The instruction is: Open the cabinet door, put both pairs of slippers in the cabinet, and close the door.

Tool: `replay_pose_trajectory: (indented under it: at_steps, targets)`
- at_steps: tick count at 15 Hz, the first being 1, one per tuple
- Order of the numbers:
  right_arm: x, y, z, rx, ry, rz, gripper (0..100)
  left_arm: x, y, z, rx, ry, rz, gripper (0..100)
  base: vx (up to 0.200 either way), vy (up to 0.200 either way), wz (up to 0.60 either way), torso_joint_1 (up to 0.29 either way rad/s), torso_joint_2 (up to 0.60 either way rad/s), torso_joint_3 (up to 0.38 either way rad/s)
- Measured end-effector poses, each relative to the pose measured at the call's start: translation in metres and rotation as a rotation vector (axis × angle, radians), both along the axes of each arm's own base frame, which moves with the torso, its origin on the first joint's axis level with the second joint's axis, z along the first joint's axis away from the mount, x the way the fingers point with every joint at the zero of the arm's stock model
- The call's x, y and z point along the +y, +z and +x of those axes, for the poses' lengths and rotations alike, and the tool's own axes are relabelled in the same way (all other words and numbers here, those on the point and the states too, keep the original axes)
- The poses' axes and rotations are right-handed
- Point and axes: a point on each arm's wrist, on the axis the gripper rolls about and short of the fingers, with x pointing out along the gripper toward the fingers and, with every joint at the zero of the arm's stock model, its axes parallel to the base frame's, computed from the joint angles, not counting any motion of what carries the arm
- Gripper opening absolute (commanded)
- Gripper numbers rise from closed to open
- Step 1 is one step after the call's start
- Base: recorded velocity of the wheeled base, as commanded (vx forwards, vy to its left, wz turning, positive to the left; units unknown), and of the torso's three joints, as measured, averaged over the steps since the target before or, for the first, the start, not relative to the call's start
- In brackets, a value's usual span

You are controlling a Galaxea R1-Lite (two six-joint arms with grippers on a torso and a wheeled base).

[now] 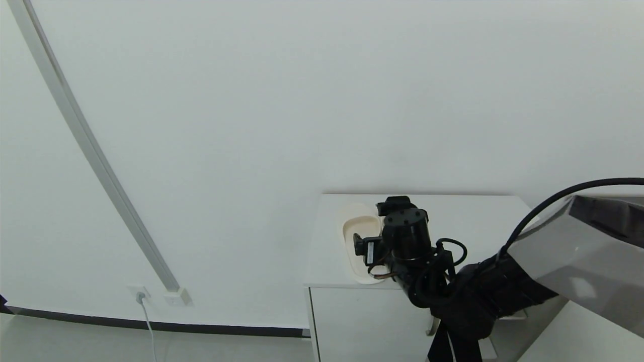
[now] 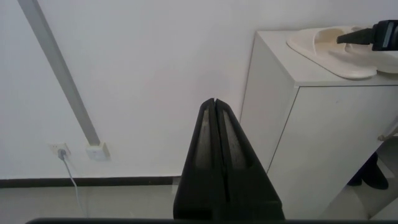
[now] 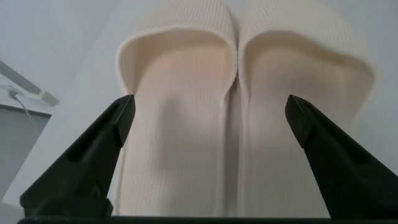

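1. Hovering my right gripper [image 3: 210, 106], jaws spread wide, over the cream slippers [image 3: 180, 143] atop the cabinet [image 1: 347, 322].
2. Closing off-centre could grab one slipper, knocking the other off.
3. My left gripper [image 2: 215, 109] hangs closed, left of it.

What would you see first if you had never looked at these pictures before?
Your eye goes first to the pair of cream slippers lying side by side on top of the white cabinet. The right claw hangs wide open just over them. The left claw is shut tight, off to the cabinet's side and facing the white wall.
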Motion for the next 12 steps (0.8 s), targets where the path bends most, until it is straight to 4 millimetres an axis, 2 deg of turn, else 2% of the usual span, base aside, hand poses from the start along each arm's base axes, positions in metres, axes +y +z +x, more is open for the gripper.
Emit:
replay_pose_trajectory:
  at_steps: [7,12]
  targets:
    - [0.008,-0.007,0.042,-0.032,-0.039,-0.027,100,0.000,0.000,0.000,0.000,0.000,0.000,0,0.000,0.000,0.00,0.000,0.00,0.000]
    - [0.010,-0.012,0.054,-0.028,-0.039,-0.027,100,0.000,0.000,0.000,0.000,0.000,0.001,0,0.000,0.000,0.00,0.000,0.00,0.000]
